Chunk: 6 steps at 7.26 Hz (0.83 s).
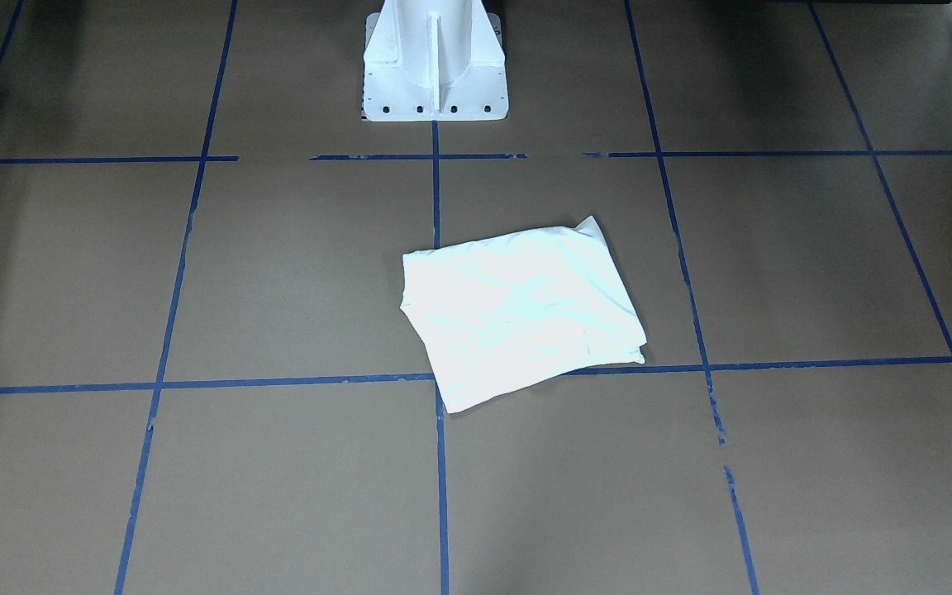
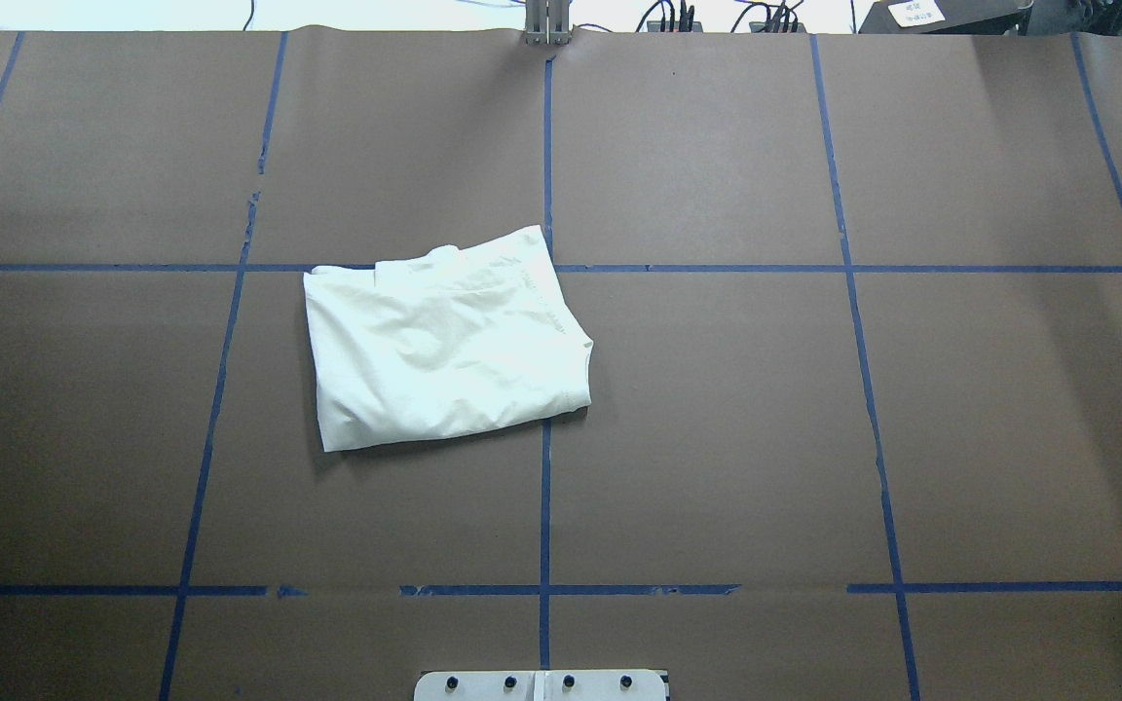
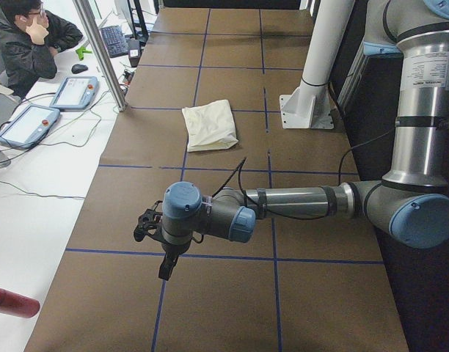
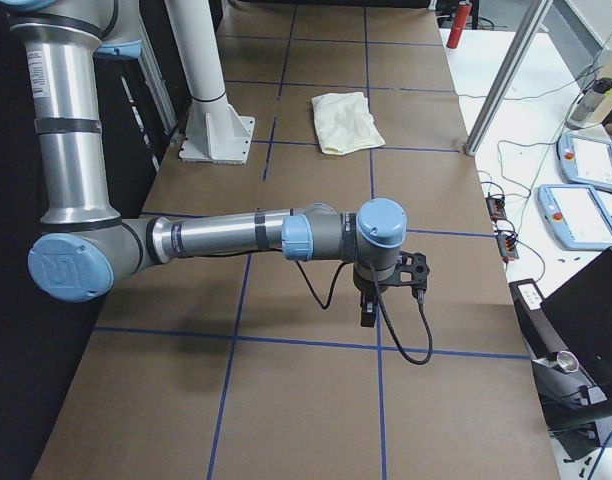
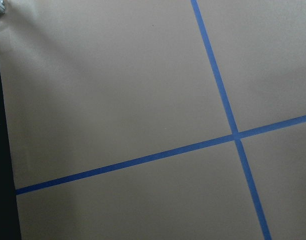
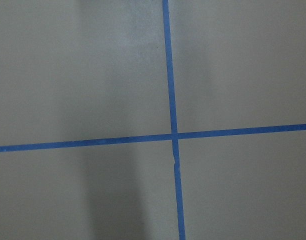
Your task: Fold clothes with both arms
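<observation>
A white garment lies folded into a rough rectangle near the middle of the brown table; it also shows in the front-facing view, the left side view and the right side view. My left arm hangs over the table's left end, far from the garment, with its gripper pointing down. My right arm hangs over the table's right end with its gripper pointing down. Both grippers show only in the side views, so I cannot tell whether they are open or shut. The right wrist view shows only table; the left also shows a dark strip past the table's edge and a bit of metal.
The table is covered in brown paper with a grid of blue tape lines. The white pedestal base stands at the robot's edge. An operator sits beyond the far edge beside two teach pendants. A metal post stands there.
</observation>
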{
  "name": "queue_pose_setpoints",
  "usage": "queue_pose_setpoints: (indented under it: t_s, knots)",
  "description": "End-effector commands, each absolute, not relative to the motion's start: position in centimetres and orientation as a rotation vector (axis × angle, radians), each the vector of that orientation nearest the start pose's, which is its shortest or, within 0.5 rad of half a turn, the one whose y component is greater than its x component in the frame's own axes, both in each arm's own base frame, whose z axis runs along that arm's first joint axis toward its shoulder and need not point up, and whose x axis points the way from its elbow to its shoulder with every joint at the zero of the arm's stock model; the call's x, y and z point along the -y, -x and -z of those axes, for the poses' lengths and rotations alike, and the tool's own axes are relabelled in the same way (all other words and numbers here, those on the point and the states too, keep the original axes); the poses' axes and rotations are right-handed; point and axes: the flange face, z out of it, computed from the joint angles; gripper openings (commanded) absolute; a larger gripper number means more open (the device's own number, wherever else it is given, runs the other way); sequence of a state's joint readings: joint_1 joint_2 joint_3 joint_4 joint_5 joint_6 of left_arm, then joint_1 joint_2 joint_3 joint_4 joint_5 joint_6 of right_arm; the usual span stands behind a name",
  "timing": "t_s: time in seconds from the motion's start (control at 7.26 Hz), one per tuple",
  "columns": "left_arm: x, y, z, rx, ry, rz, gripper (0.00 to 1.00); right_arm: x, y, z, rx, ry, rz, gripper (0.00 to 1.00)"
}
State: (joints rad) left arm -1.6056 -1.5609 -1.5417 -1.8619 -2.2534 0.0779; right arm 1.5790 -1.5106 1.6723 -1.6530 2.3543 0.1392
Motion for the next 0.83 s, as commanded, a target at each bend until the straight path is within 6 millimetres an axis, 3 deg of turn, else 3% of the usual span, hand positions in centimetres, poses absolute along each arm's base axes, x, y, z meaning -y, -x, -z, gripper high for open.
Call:
queue_pose_setpoints:
  t_s: [0.0, 0.28, 0.69]
  knots:
    - [48.4, 5.0, -62.5, -0.692, -0.243, -0.089, 1.00, 51.7, -5.5, -58.7, 0.780, -0.001, -0.098, 1.00]
    - [47.3, 4.6, -59.4, -0.757, -0.169, -0.071, 1.00, 51.7, -5.4, -58.9, 0.782, 0.004, -0.099, 1.00]
    - [46.0, 4.6, -60.7, -0.765, -0.132, -0.065, 1.00, 51.6, -5.4, -59.6, 0.781, 0.017, -0.102, 1.00]
